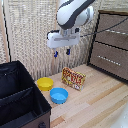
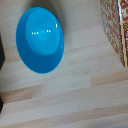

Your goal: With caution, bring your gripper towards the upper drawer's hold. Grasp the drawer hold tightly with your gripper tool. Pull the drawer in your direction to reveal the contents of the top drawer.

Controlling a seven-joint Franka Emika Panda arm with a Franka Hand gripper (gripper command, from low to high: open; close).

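Our gripper [image 1: 62,51] hangs in the air with its two blue-tipped fingers [image 1: 68,51] pointing down, apart from each other and holding nothing. It is high above the wooden floor [image 1: 95,100], well apart from the dresser. Seen from the gripper in the exterior view, the upper drawer [image 1: 113,23] lies at about two o'clock, and the drawer hold [image 1: 116,31] is the pale bar across its front.

We judge that the approach is not yet begun. To do it well, we should turn the wrist so the fingers face the drawer front, travel slowly toward the bar, keep the jaws wide until the bar sits between them, and only then close firmly.

Below the gripper stand a blue bowl [image 1: 58,95], a yellow bowl [image 1: 45,83] and a red-yellow box [image 1: 73,78]. The wrist view shows only the blue bowl [image 2: 40,40] and a box edge, not the dresser. The dresser is cut off at the exterior view's right, and the bar is thin and blurred.
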